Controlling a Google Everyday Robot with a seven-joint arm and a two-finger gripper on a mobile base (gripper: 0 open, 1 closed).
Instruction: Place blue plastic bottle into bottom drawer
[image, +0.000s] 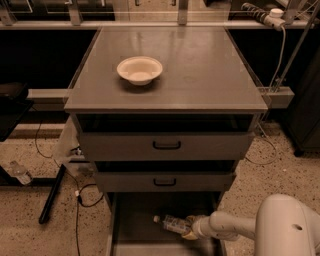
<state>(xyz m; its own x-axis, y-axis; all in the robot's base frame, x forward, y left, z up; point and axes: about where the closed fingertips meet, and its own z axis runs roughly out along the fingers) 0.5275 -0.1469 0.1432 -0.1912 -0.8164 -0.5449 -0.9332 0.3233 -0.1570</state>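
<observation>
The small, clear blue plastic bottle (172, 224), a slim cylinder with a white cap and a pale printed label round its body, lies on its side inside the open bottom drawer (131, 220), a wide, shallow grey metal tray with a flat matt floor. Its cap points left; whether it rests on the floor or hangs just above it cannot be told. The two-finger gripper (189, 231) on the smooth, rounded white arm (227, 225) reaches in from the right, its jaws clamped on the bottle's base end, which they hide. The drawer's front is cut off by the lower edge. Above, two grey metal upper drawers (200, 147) carry thin black handles, and a round cream bowl (140, 69) sits on the cabinet's smooth, faintly glossy grey top (200, 75)
</observation>
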